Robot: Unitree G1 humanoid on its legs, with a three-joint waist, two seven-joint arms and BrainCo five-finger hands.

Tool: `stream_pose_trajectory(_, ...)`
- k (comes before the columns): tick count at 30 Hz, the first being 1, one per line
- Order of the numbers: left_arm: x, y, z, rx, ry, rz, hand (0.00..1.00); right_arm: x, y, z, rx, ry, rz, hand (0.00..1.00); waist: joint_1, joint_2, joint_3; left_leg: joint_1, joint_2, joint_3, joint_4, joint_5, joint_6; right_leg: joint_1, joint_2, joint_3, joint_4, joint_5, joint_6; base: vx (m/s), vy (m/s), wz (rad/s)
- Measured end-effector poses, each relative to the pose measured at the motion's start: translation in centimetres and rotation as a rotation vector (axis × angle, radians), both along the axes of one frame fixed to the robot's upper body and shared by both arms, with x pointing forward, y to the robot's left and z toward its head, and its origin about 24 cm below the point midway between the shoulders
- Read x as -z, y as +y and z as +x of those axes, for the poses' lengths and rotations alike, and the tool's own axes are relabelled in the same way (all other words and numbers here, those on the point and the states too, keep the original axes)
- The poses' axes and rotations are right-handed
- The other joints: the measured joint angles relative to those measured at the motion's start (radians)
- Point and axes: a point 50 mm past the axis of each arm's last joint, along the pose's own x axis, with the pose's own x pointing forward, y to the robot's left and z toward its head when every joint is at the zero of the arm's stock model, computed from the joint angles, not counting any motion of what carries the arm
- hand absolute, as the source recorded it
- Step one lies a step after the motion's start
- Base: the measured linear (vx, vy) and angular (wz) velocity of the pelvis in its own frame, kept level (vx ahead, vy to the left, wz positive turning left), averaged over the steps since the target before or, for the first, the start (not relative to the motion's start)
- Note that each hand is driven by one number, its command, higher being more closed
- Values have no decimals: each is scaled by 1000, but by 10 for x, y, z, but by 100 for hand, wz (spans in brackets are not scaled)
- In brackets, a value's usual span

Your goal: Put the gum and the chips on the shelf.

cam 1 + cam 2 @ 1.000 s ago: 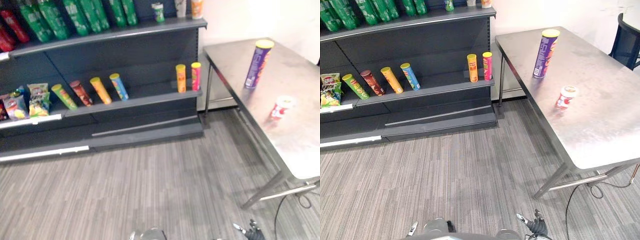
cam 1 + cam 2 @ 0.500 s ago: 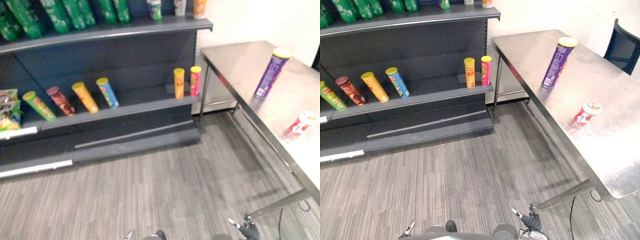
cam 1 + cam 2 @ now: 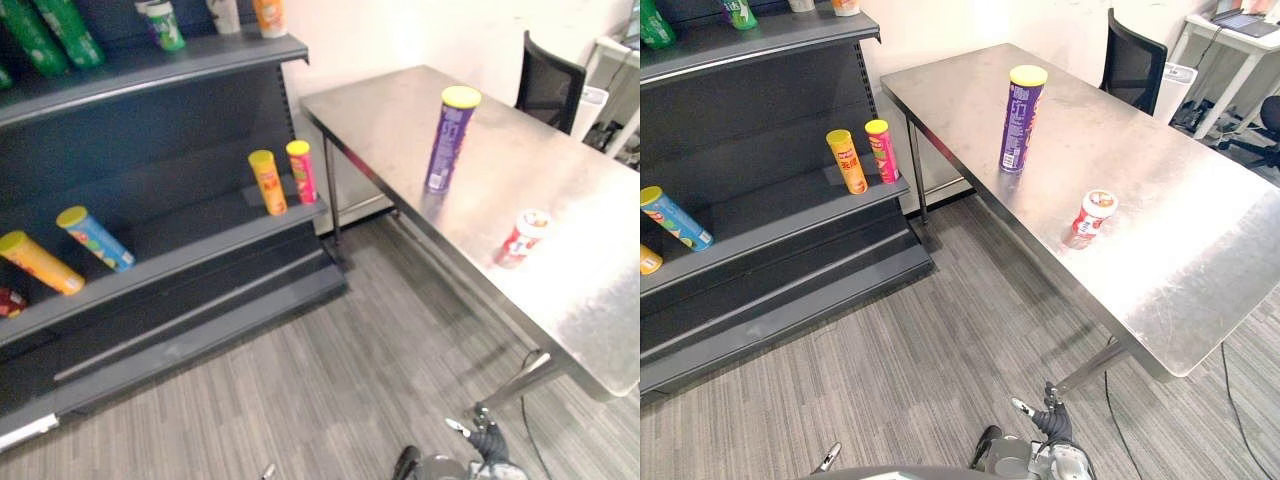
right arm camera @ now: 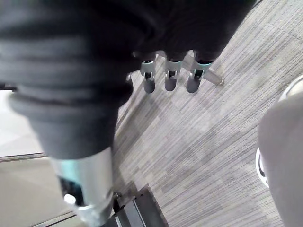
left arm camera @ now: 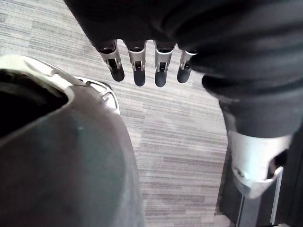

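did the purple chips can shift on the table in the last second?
No. The purple chips can keeps its spot on the steel table, same offset from the red gum tub; the camera turned, not the can.

The shelf point(image 3: 770, 250) stands on the left and the counter point(image 3: 1200, 250) on the right, with the floor point(image 3: 940, 330) between them. On the counter the chips point(image 3: 1021, 118) stand upright toward the far side. The gum point(image 3: 1093, 213) sits nearer and further right, well apart. A chair point(image 3: 1132, 70) stands behind the counter. Two cans point(image 3: 847, 160) stand upright, side by side, at the right end of the shelf's middle board. Other cans point(image 3: 95, 238) lean further left.
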Motion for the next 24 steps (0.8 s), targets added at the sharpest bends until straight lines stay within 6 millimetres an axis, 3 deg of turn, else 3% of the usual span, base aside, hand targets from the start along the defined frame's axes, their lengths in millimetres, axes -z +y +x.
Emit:
stream_pose_trajectory(4, 0, 1, 0, -5, 6, 6, 0, 0, -1, -1, 10, 4, -2, 0, 0, 6, -4, -20, 4, 18, 13, -20, 14, 12, 8, -12, -72, 37, 27, -73, 102, -7)
stream_pose_trajectory(9, 0, 0, 5, 14, 4, 6, 0, 0, -1, -1, 28, 16, -5, 0, -4, 20, -11, -25, 30, 57, 51, -48, -17, -18, 10, -11, -12, 3, 12, 44, 48, -17)
stream_pose_trajectory(11, -1, 9, 3, 17, 6, 24, 0, 3, 3, -3, 40, 42, 5, 0, 0, -8, -20, -71, 62, 84, 225, -50, -42, -32, 2, 9, 2, -28, 0, 98, -58, -38)
stream_pose_trajectory(12, -3, 13, 8, 20, -8, 34, 0, 4, 1, -8, 52, 55, -3, 0, -5, -20, -31, -127, 115, 80, 403, -31, -58, -22, 6, 34, -12, -22, -3, 139, -182, -67)
stream_pose_trajectory(13, -4, 13, 11, 5, -33, 46, 0, 3, -6, -9, 53, 60, -26, 0, -2, -9, -32, -178, 184, 46, 597, 8, -53, -3, 31, 80, -26, -25, -10, 201, -205, -82)
stream_pose_trajectory(14, -5, 13, 11, -1, -38, 48, 0, 3, -10, -10, 54, 64, -37, 0, -1, 3, -32, -208, 212, 21, 680, 47, -49, 9, 41, 110, -36, -28, -15, 196, -76, -121)
stream_pose_trajectory(15, -5, 12, 12, -12, -40, 43, 0, 2, -15, -10, 55, 73, -54, 0, 3, 8, -29, -264, 224, -40, 786, 46, -53, 17, 52, 175, -55, -31, -27, 224, 27, -126)
stream_pose_trajectory(18, -4, 3, 15, -23, -43, 24, 0, 3, -28, -16, 117, 98, -91, 0, 5, 15, -24, -307, 154, -83, 791, -97, -7, 76, 52, 335, -93, -33, -31, 270, 69, -156)
stream_pose_trajectory(21, -4, 5, 15, -44, -47, 17, 0, 4, -32, -21, 138, 118, -98, 0, 3, 10, -24, -348, 112, -110, 650, -101, 1, 111, 51, 449, -121, -33, -29, 234, 126, -144)
stream_pose_trajectory(23, -4, 8, 15, -45, -53, 20, 0, 7, -35, -27, 166, 139, -99, 0, 2, -2, -26, -387, 63, -188, 483, -84, 20, 118, 36, 523, -129, -36, -7, 255, 215, -111)
stream_pose_trajectory(24, -5, 9, 15, -51, -55, 22, 0, 7, -36, -30, 171, 146, -102, 0, 1, -11, -26, -394, 27, -249, 367, -57, 24, 126, 22, 562, -134, -28, 22, 255, 254, -87)
